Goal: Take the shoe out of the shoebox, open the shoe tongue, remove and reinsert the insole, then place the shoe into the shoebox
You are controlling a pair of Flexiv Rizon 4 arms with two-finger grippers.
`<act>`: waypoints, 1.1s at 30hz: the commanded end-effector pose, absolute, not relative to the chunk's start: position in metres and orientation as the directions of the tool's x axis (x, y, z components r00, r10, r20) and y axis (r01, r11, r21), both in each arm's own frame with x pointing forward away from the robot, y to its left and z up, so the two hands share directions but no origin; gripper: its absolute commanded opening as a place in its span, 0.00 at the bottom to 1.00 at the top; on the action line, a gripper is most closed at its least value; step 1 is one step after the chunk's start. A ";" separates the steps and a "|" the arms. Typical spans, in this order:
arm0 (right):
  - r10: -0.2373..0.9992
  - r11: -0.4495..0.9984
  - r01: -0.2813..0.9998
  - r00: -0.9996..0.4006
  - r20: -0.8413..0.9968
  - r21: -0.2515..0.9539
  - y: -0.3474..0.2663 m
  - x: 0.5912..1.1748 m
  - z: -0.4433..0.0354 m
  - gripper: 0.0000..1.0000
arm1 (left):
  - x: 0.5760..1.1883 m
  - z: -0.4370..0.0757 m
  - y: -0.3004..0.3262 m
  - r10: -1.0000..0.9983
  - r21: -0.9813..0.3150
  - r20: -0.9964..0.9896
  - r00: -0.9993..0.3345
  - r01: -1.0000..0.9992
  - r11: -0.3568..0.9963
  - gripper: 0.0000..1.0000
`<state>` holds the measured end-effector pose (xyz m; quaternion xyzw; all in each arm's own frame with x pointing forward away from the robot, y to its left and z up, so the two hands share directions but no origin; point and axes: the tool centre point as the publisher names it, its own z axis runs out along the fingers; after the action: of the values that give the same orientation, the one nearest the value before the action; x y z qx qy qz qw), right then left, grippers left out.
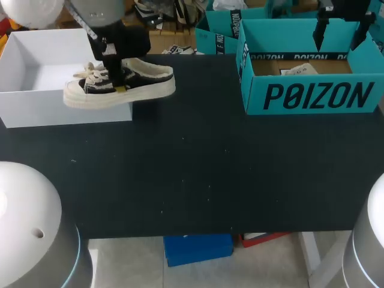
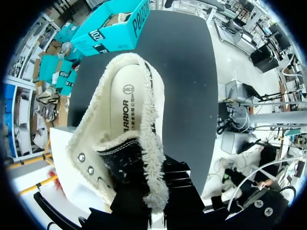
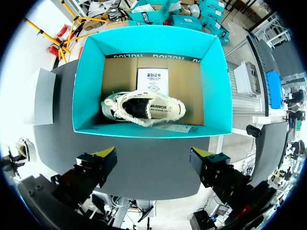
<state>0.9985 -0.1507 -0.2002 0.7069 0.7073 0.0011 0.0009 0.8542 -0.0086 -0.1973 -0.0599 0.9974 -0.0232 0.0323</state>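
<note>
black table [image 1: 210, 168] with teal shoebox [image 1: 312, 96]

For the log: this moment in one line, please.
left gripper: holds shoe by white box | right gripper: open over teal box

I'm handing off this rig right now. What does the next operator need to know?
Left gripper: shut on the shoe, held over the front wall of the white box.
Right gripper: open, above the teal shoebox, which holds a second shoe.
Done: shoe lifted; insole is in place.
To do: open tongue, remove and reinsert insole, box the shoe.
</note>
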 end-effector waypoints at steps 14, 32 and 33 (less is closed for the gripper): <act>1.000 0.000 1.000 0.000 0.000 0.001 -0.150 0.999 -0.200 1.00 | 0.858 -0.264 -0.045 -0.019 -0.083 -0.598 -0.802 0.038 0.996 0.00; 1.000 0.000 1.000 0.000 0.000 0.001 -0.150 0.999 -0.200 1.00 | 0.874 -0.272 -0.089 0.079 -0.091 -0.399 -0.913 0.125 0.988 0.00; 1.000 0.000 1.000 0.000 0.000 0.001 -0.150 0.999 -0.200 1.00 | 0.874 -0.273 -0.090 0.079 -0.092 -0.401 -0.913 0.126 0.988 0.00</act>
<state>0.9985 -0.1506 -0.2002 0.7069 0.7073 0.0011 0.0009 0.8701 -0.0833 -0.2732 0.0516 0.9736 -0.0629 0.2132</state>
